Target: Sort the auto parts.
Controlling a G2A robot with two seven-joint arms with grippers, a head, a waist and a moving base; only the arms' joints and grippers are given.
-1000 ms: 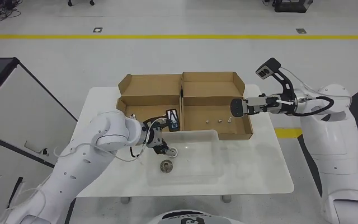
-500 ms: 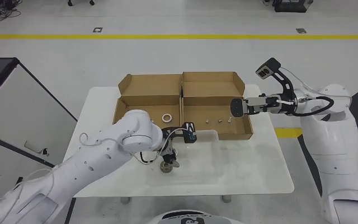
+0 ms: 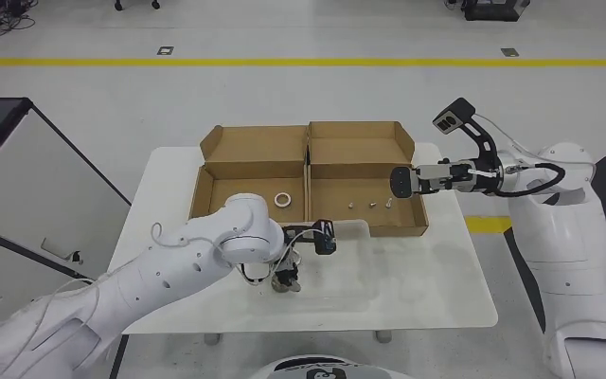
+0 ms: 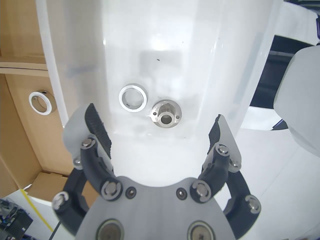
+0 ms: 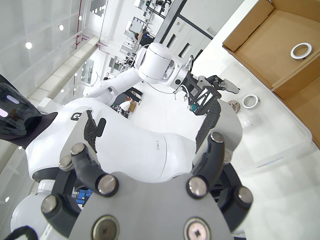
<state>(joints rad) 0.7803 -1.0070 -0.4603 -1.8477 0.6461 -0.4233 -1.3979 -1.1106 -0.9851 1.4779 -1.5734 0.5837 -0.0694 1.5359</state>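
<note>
Left claw (image 4: 155,114), wide open and empty, hangs above a ring (image 4: 120,98) and flanged hub (image 4: 166,117) in the clear tray (image 4: 162,26). Right claw (image 5: 151,116): open, empty. The box pieces (image 3: 371,203) are a white ring and three small metal parts.

The left pincer (image 4: 155,114) and right pincer (image 5: 152,108) look alike: pale grey fingers (image 4: 72,124) faced with black ribbed pads (image 4: 97,126), carried on black links (image 4: 92,161) with silver rivets (image 4: 111,188). Behind the fingers sits a brushed-metal plate (image 4: 155,208) with cross-head screws (image 5: 196,231). Further back, the arms (image 3: 189,270) are glossy white rounded shells. A black cable (image 3: 552,178) loops behind the right pincer.
</note>
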